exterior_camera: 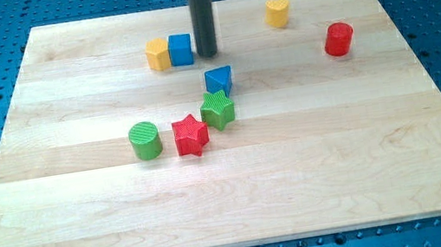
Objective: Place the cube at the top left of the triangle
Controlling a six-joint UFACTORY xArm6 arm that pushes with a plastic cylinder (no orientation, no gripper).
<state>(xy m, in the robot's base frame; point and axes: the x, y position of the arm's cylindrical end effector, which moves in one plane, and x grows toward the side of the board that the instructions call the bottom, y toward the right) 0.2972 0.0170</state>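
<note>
The blue cube [181, 50] sits near the view's top centre, touching a yellow hexagonal block [158, 54] on its left. The blue triangle [218, 79] lies a little below and to the right of the cube. My tip [208, 54] is just to the right of the cube, very close to its right side, and above the triangle.
A green star [218, 110] sits just below the triangle, with a red star [190, 136] and a green cylinder [145, 141] to its left. A yellow heart [277, 12] and a red cylinder [338, 39] are at the view's top right.
</note>
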